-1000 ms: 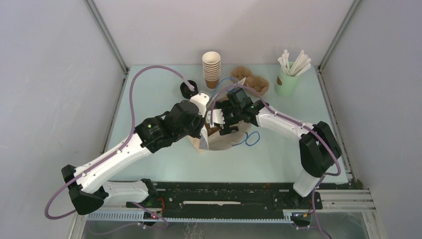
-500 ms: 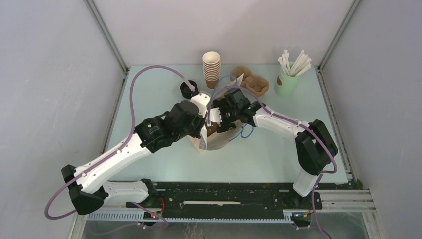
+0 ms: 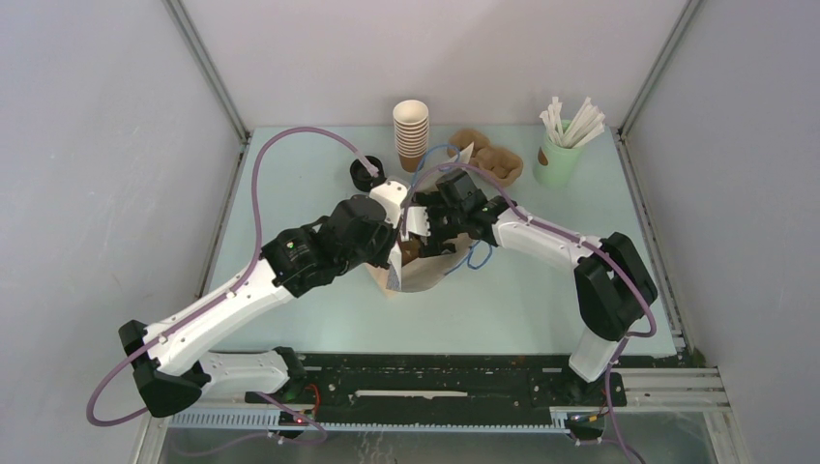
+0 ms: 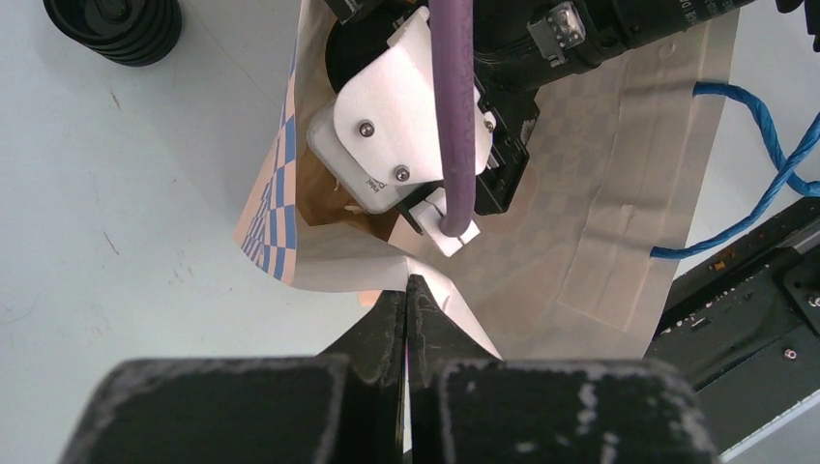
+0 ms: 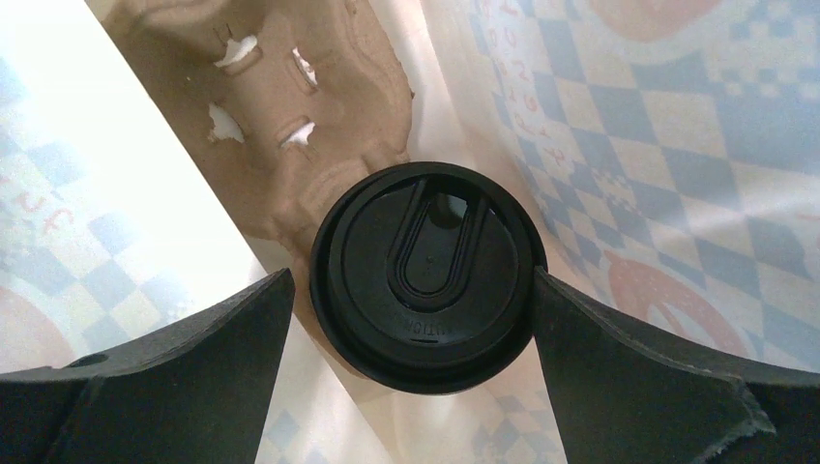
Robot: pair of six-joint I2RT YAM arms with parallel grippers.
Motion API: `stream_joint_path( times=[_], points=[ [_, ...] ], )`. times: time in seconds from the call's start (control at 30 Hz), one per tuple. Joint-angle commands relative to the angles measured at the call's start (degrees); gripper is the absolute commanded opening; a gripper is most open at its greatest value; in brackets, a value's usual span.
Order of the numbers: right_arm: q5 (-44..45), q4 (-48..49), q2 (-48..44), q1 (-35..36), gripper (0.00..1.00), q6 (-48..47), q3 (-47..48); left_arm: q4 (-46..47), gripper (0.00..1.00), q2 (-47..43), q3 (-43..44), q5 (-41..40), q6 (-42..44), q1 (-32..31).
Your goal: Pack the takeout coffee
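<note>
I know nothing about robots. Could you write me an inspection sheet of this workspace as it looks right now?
Surface: pale green table, a few scuff marks.
Job's things: takeout coffee, black-lidded, seated in a pulp tray inside the paper bag.
Clutter: stack of cups, spare trays, green cup of straws, stack of black lids.
Grippers: left gripper shut on the bag's rim; right gripper open, astride the coffee's lid.
Cables: purple cable on each arm; the blue cords are the bag's handles.
Surroundings: grey walls.
</note>
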Motion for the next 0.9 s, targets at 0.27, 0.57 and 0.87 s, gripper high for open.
stream_joint_path(
  times=[0.27,0.57,0.87],
  points=[
    [-0.2,5.8,-1.1,0.6,1.00,10.4,1.9,0.3,0.00,-1.5,2.2,-0.8,1.7,-0.2],
    [2.2,7.3,0.8,1.3,0.96,9.8,3.0,0.2,0.00,-1.6,2.1,-0.8,1.8,-0.2],
    [0.7,1.4,-0.4,1.4,0.99,5.9,2.9,0.5,0.00,-1.6,1.9,-0.8,2.0,0.0]
  ],
)
